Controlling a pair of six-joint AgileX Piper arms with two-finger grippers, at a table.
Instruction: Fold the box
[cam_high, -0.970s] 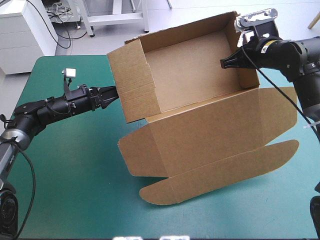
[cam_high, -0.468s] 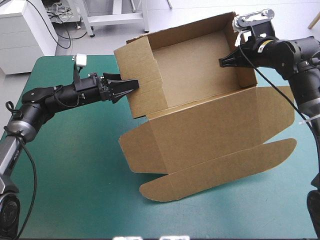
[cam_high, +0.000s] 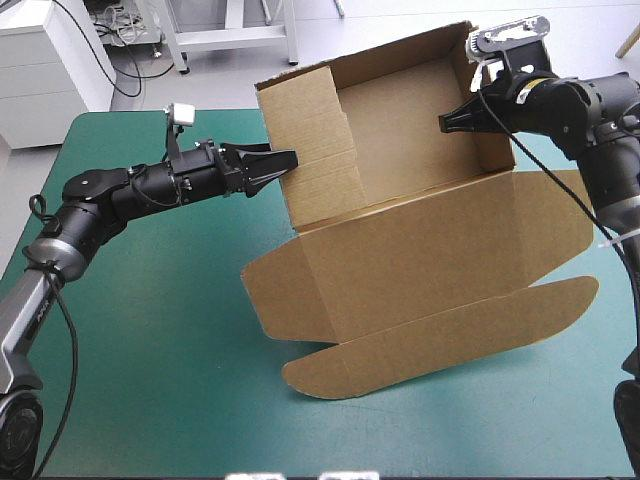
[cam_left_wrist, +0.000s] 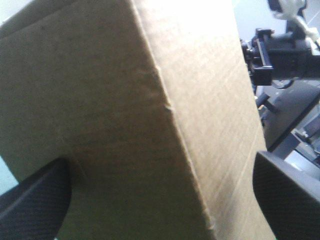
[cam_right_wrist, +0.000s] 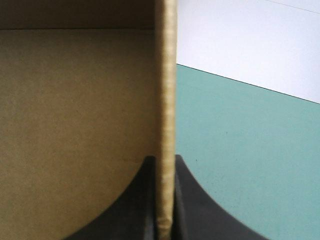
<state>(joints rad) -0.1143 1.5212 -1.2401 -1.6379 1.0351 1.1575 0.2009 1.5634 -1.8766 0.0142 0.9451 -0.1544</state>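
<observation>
Left hand (cam_high: 272, 163) has pushed further in toward the box (cam_high: 400, 250) since just before, and the left end wall (cam_high: 312, 140) has shifted right with it.

Near side of the worktop (cam_high: 150, 340): lid is open and hanging toward the near edge. The rounded tuck flap (cam_high: 440, 335) is closest, the lid panel (cam_high: 420, 260) sits behind it, and there is a side flap at each end.

Behind that is the tray (cam_high: 400, 130), open, walls up, toward the far edge and right of centre. Can't tell if its base sits flat on the worktop.

Left hand is open, black fingers spread, tips at the outer face of the left end wall. Its wrist view is nearly all brown board, with one finger at each side.

Right hand (cam_high: 447, 124) is clamped on the right end wall (cam_high: 490, 110). Its wrist view shows the board edge pinched between the fingers, with tray interior on one side and teal-green cover (cam_right_wrist: 250, 150) on the other.
</observation>
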